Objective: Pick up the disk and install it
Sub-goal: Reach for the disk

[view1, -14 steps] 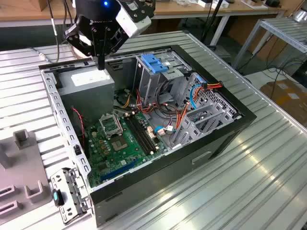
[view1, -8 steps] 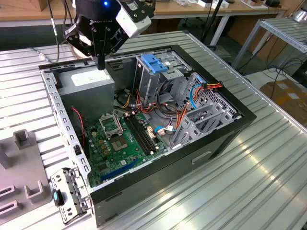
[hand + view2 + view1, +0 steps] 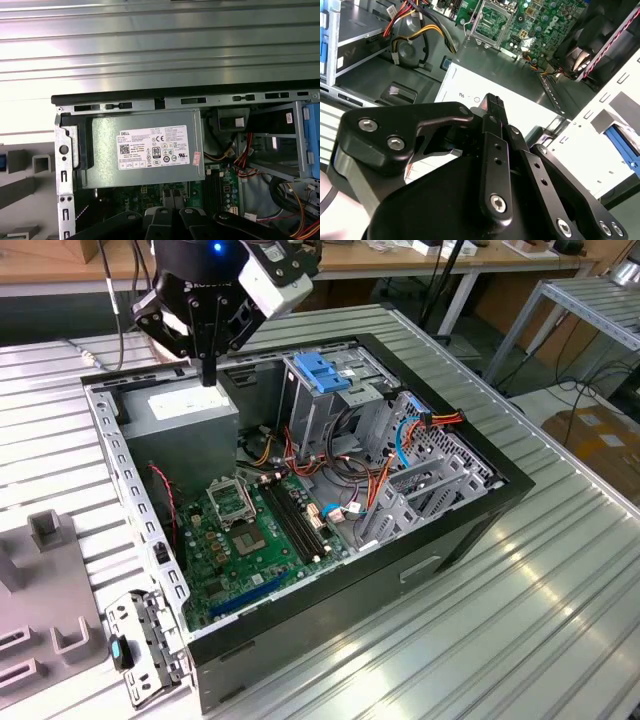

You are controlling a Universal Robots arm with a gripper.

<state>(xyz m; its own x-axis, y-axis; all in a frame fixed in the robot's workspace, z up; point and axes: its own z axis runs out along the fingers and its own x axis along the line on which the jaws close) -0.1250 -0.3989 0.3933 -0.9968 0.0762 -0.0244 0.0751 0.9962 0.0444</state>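
The disk is at the second wrist view's right edge. My black gripper (image 3: 209, 375) hangs over the back left corner of the open computer case (image 3: 480, 510), its fingers (image 3: 493, 107) pressed together with nothing between them. It is a little above the grey power-supply box (image 3: 190, 420) with its white sticker (image 3: 152, 149). The gripper's black linkages (image 3: 170, 222) also appear in the first wrist view, over the edge of the power-supply box.
Inside the case are a green motherboard (image 3: 250, 530), a metal drive cage with a blue latch (image 3: 320, 372) and orange, red and blue cables (image 3: 400, 445). On the ribbed metal table (image 3: 520, 620), a grey fixture (image 3: 45, 580) and a metal bracket (image 3: 145, 650) lie at the exterior view's left.
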